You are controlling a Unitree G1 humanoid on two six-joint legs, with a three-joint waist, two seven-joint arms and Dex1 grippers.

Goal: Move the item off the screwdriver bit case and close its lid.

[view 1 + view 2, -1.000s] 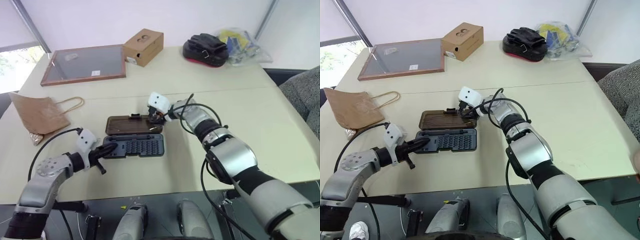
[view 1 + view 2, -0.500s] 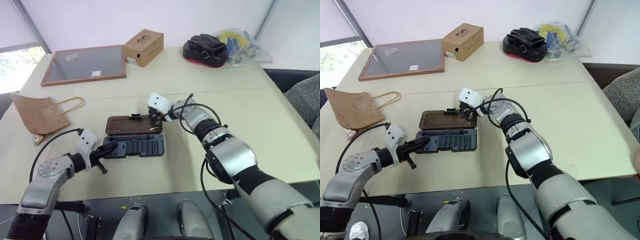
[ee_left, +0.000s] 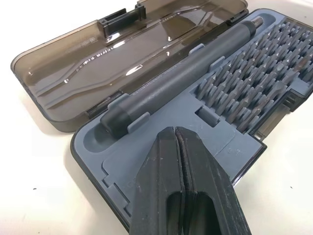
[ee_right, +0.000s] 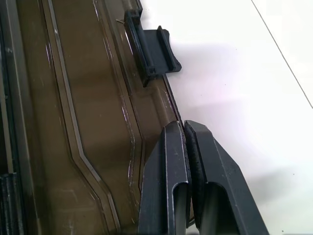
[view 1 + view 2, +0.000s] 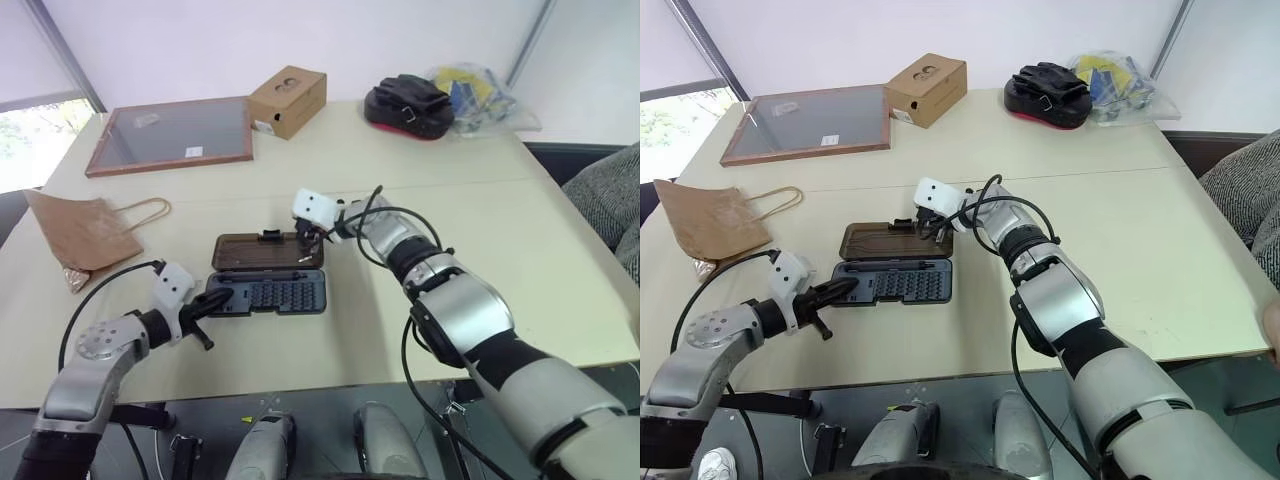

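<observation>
Near the middle of the worktop point(image 5: 500, 230) the screwdriver bit case point(image 5: 268, 296) lay open, its dark grey-blue base holding rows of bits and a grey driver handle point(image 3: 181, 78) along its far edge. Its lid point(image 5: 265, 250), smoky brown and translucent, lay flat on the worktop at twelve o'clock from the base, with the small latch tab point(image 4: 152, 46) on its far edge. The right gripper point(image 4: 184, 128) had its jaws pressed together, tips at the lid's far edge near its right corner, at about three o'clock from the tab; whether they pinched the rim could not be told. The left gripper point(image 3: 174, 132) also had its jaws closed with nothing between them, tips over the base's left end, just short of the handle. At nine o'clock from the case, well apart from it, the brown paper bag point(image 5: 78, 232) lay flat near the worktop's left edge, its loop handle pointing toward the case. At eleven o'clock lay a wood-framed dark board point(image 5: 170, 133), with a cardboard box point(image 5: 288, 100) beside it.
</observation>
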